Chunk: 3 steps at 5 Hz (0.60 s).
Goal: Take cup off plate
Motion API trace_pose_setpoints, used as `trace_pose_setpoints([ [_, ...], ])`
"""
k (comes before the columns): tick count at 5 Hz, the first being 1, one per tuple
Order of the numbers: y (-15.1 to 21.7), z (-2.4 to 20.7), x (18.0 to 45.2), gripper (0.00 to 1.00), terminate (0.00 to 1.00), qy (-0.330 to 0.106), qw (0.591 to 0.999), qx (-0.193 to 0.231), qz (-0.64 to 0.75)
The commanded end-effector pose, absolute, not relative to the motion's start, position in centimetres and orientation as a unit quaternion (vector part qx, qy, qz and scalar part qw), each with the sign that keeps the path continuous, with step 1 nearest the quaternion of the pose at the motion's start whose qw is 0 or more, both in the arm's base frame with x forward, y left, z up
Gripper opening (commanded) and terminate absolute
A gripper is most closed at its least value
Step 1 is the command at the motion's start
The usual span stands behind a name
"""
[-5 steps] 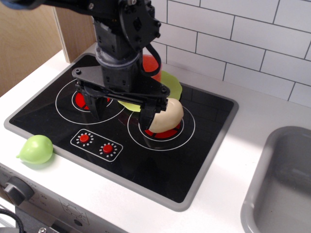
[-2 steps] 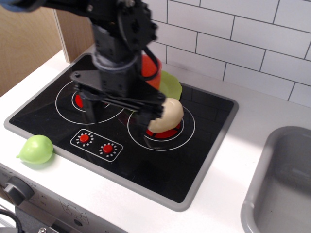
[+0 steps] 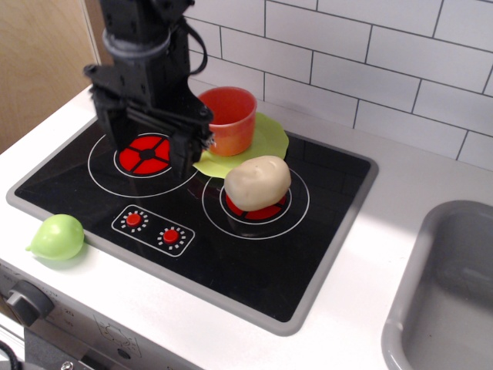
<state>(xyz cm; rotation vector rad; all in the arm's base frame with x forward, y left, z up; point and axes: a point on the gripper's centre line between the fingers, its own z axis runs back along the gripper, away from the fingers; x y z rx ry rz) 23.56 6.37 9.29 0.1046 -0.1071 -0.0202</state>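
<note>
The red-orange cup (image 3: 229, 120) stands upright on the lime-green plate (image 3: 266, 134), at the back of the black stovetop (image 3: 308, 254). My gripper (image 3: 149, 149) hangs over the left red burner, just left of the cup and plate. Its two black fingers (image 3: 183, 156) are spread apart with nothing between them. The right finger is close to the plate's left edge and to the cup's side; I cannot tell whether it touches either.
A beige potato toy (image 3: 258, 183) lies on the right burner, in front of the plate. A pale-green pear toy (image 3: 56, 237) lies on the white counter at the front left. A grey sink (image 3: 451, 293) is at the right. A tiled wall is behind.
My gripper has moved left and up, from over the plate and potato to over the left burner. The cup and plate now show more fully. Nothing else has moved.
</note>
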Motion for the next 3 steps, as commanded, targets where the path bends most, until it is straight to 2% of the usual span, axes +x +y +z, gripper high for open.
trace_pose_setpoints([
  [1,8.0,9.9,26.8,1.0,0.0,-0.076,0.994,0.04,-0.074],
  [3,6.9,8.6,27.5,1.0,0.0,-0.095,0.991,0.028,-0.089],
])
